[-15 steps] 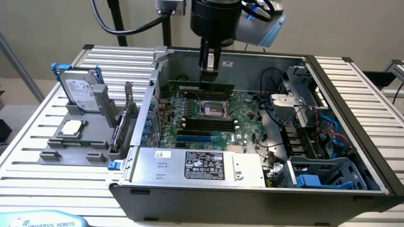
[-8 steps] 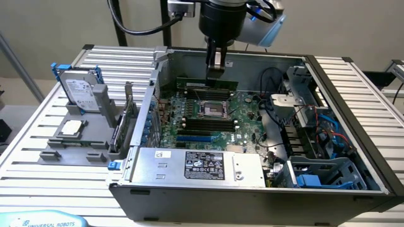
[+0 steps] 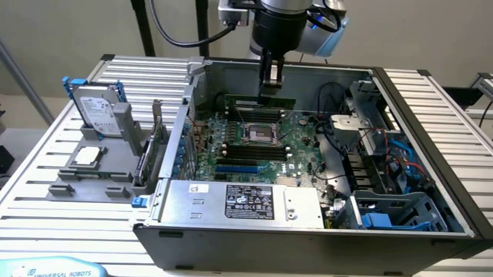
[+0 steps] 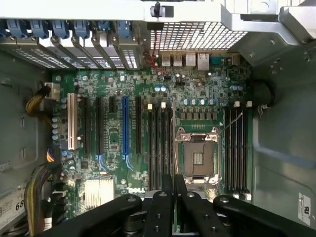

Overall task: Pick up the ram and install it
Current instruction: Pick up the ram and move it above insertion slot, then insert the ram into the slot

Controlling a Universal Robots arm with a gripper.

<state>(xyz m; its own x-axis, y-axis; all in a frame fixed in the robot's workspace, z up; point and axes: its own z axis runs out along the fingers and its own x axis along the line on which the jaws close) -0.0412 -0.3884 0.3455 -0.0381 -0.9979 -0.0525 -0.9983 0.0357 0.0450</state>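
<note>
Your black 2-finger gripper (image 3: 269, 91) is clamped on the long, thin green ram stick (image 3: 250, 102), gripping its upper edge and holding it level inside the open grey metal computer case (image 3: 431, 173). The stick is well above the green motherboard (image 3: 299, 144). It does not touch a slot.
</note>
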